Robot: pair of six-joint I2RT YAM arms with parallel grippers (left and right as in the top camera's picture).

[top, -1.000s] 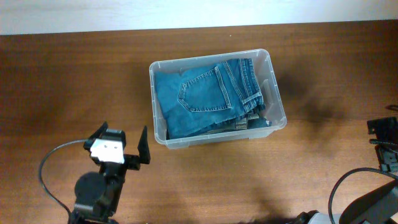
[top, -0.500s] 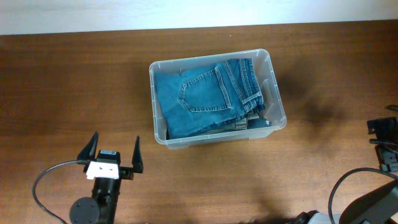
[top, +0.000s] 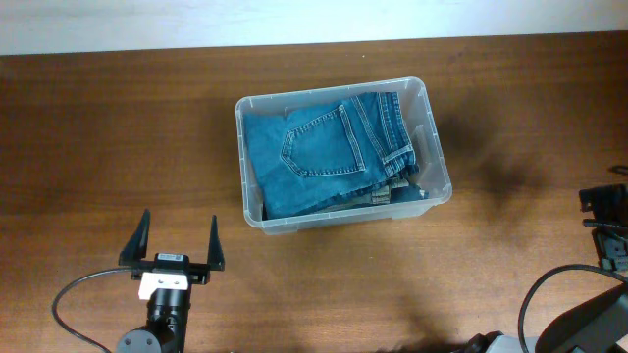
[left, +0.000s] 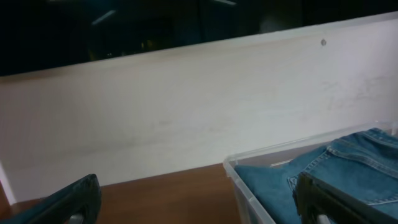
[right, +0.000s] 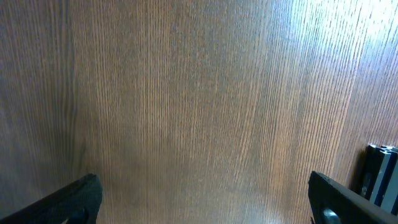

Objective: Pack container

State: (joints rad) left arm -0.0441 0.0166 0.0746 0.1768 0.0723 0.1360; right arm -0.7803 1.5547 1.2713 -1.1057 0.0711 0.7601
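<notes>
The container (top: 241, 157), a clear plastic bin, stands at the table's middle and holds folded blue jeans (top: 324, 147) that fill most of it. My left gripper (top: 180, 224) is open and empty, near the front left, well clear of the bin and pointing towards the back. In the left wrist view the left gripper (left: 199, 202) faces mostly the white wall, with the container's rim (left: 249, 186) and the jeans (left: 336, 168) at the right. My right gripper (top: 603, 226) sits at the far right edge. In the right wrist view the right gripper (right: 202, 199) is wide open over bare wood.
The brown wooden table (top: 118, 127) surrounds the bin. A white wall (left: 186, 112) runs behind the table. A black cable (top: 61, 299) loops by the left arm. A black part (right: 379, 177) shows at the right of the right wrist view.
My left arm has drawn back towards the front edge and a little left, away from the container, and turned to point straight back. Right arm and jeans are unchanged.
</notes>
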